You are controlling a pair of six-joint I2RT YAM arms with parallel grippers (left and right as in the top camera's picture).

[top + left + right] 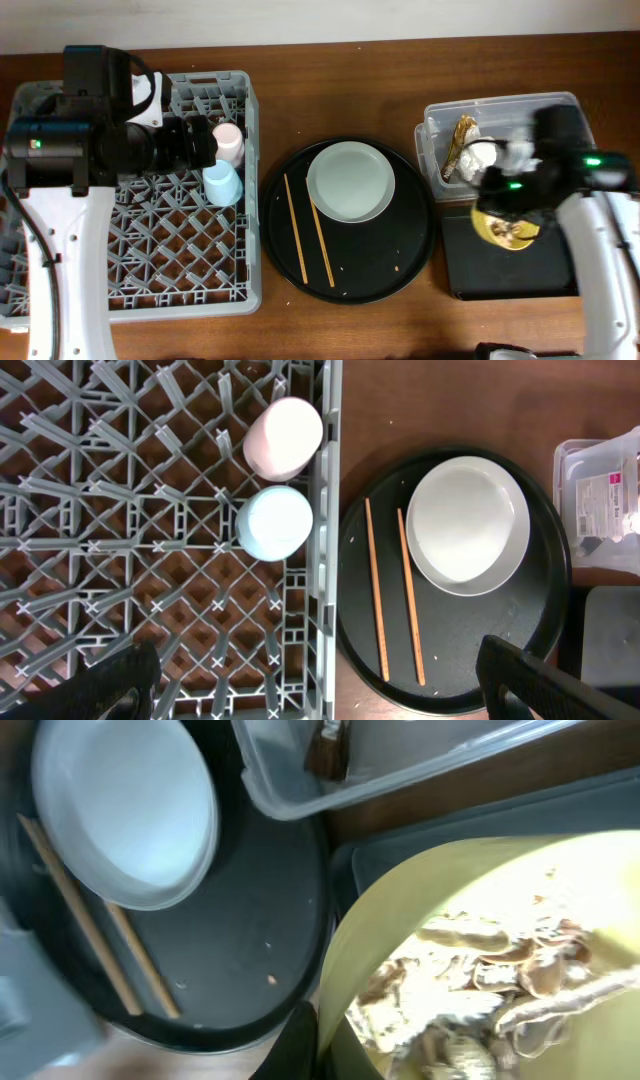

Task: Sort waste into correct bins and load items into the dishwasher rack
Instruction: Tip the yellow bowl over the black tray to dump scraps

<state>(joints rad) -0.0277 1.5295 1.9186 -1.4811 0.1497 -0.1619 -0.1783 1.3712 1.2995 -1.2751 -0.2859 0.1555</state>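
My right gripper [497,205] is shut on the rim of the yellow bowl [505,228] and holds it tilted over the black rectangular tray [515,265]. Beige-brown food scraps [490,980] lie in the bowl. The clear tub [440,135] holds the gold-brown wrapper [462,140] and the white napkin [480,155]. The pale plate [350,181] and two chopsticks [308,230] lie on the round black tray [400,265]. The pink cup [229,141] and light-blue cup [221,183] stand in the grey rack [180,270]. My left gripper [320,680] is open and empty above the rack's right edge.
The rack fills the left of the brown wooden table [330,80]. The round black tray sits in the middle, with small crumbs [398,268] on it. The tub and black rectangular tray stand close together at the right.
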